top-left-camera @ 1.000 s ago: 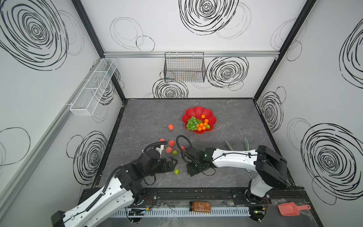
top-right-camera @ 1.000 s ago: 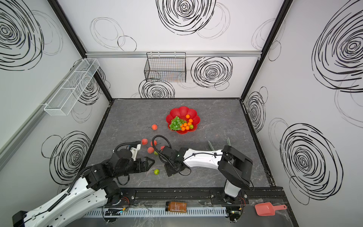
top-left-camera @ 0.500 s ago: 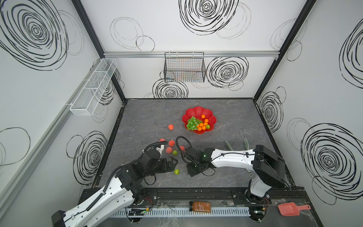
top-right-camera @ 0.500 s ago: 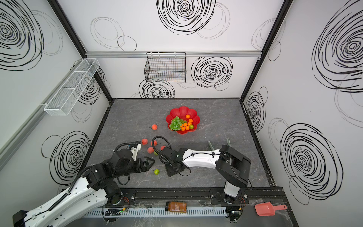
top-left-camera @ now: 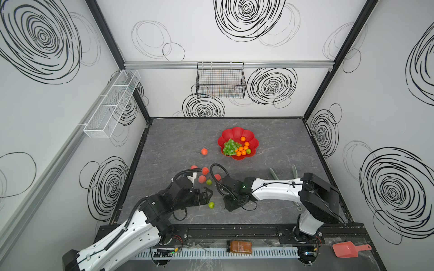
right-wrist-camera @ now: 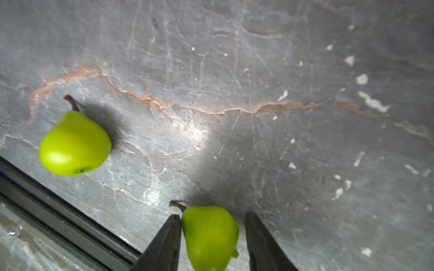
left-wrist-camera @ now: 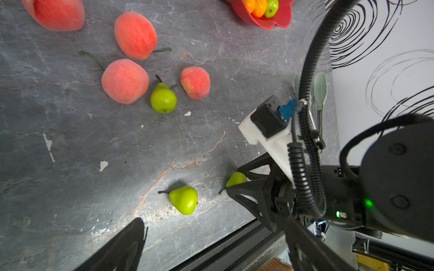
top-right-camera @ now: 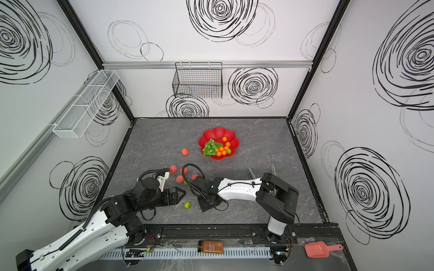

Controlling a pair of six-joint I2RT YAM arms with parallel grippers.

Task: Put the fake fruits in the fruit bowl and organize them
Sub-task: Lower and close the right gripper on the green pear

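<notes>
Your right gripper [right-wrist-camera: 212,214] stands spread around a small green pear [right-wrist-camera: 209,237] on the table [top-left-camera: 176,140]. One finger touches its side and the other is just apart. Close gently on the fat part, since the glossy skin looks likely to squirt out, then lift clear before swinging to the red bowl [top-left-camera: 237,135]. It sits well away toward the back and holds grapes [top-left-camera: 230,147] and oranges [top-left-camera: 245,147].

Your left gripper [top-left-camera: 209,192] hangs wide open and empty near a second pear [top-left-camera: 211,205]; don't knock that one. Peaches [top-left-camera: 202,179] and a third pear [top-left-camera: 209,181] lie between you and the bowl, so carry high. The tongs [top-left-camera: 273,173] lie beyond your right arm.
</notes>
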